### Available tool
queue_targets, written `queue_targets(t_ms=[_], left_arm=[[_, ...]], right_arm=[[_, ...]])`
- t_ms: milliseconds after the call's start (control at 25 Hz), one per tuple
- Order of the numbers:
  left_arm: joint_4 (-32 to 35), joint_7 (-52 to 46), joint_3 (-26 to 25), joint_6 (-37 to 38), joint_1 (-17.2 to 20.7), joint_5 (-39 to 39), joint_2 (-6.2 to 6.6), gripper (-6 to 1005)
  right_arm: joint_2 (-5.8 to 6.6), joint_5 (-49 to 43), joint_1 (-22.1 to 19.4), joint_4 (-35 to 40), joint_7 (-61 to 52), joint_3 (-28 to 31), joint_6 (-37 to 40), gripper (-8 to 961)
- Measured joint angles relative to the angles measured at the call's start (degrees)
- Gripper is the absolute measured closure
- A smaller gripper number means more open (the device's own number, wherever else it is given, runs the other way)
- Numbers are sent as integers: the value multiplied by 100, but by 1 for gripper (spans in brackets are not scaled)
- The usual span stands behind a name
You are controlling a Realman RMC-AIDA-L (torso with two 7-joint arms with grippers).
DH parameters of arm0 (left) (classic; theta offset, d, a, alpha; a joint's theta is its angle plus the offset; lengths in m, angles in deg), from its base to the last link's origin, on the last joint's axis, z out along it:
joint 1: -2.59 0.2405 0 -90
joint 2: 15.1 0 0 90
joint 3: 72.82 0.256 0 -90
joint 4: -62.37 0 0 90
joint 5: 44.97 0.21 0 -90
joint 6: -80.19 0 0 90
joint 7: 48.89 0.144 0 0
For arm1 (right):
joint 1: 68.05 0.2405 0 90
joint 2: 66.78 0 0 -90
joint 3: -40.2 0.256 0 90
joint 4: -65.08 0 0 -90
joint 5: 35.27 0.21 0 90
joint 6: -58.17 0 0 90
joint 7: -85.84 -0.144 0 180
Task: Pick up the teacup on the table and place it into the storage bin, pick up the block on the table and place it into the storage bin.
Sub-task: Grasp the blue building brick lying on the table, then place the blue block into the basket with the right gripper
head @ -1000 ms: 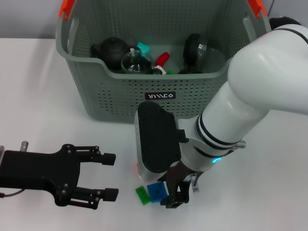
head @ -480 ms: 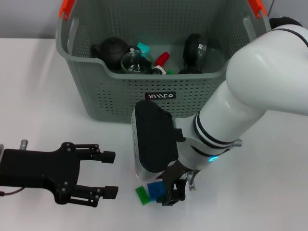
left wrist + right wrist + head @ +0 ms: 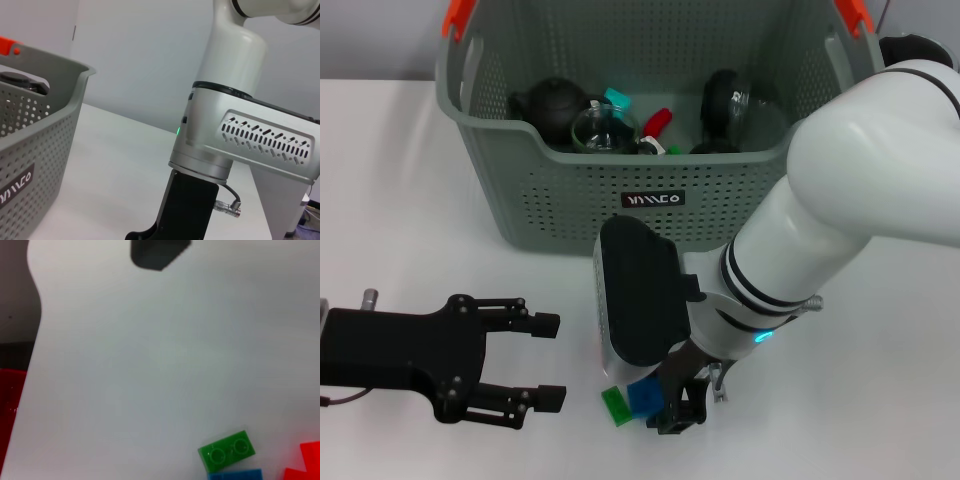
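The storage bin (image 3: 620, 190) stands at the back centre of the white table. No teacup shows on the table; a clear glass vessel (image 3: 605, 128) lies in the bin beside a black teapot (image 3: 552, 105). A green block (image 3: 616, 406) and a blue block (image 3: 642, 398) lie side by side near the front edge, and both also show in the right wrist view, the green block (image 3: 226, 451) above the blue block (image 3: 235, 474). My right gripper (image 3: 672, 412) is down at the table, right against the blue block. My left gripper (image 3: 548, 360) hovers open to the left of the blocks, holding nothing.
The bin also holds a dark round item (image 3: 725, 100) and small red and teal pieces (image 3: 655, 122). A red piece (image 3: 302, 462) shows at the edge of the right wrist view beside the blocks. In the left wrist view, the right arm's wrist (image 3: 240, 145) stands close to the bin wall (image 3: 30, 150).
My right wrist and gripper have edged slightly left and down towards the blue block. The left arm and the blocks have hardly moved.
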Motion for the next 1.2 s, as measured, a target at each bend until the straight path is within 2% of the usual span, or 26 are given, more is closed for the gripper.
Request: queue_targets(t_ms=[400,640,1000,1200], left_arm=[[-5,0,0,0,11,0,0,189],[-12,0,1,0,21,0,0,189],[-20,0,1,18,25,0,0,189],[-18,0,1,28,25,0,9,189]], right_arm=[[-1,2,-13,0,-39,-56,-44,397],[7,2,-15,-4,-145,-55,-68,519],[57,1,-29,7,-182,25,15,521],[99,-24,-49,130,-180,352,334,521]])
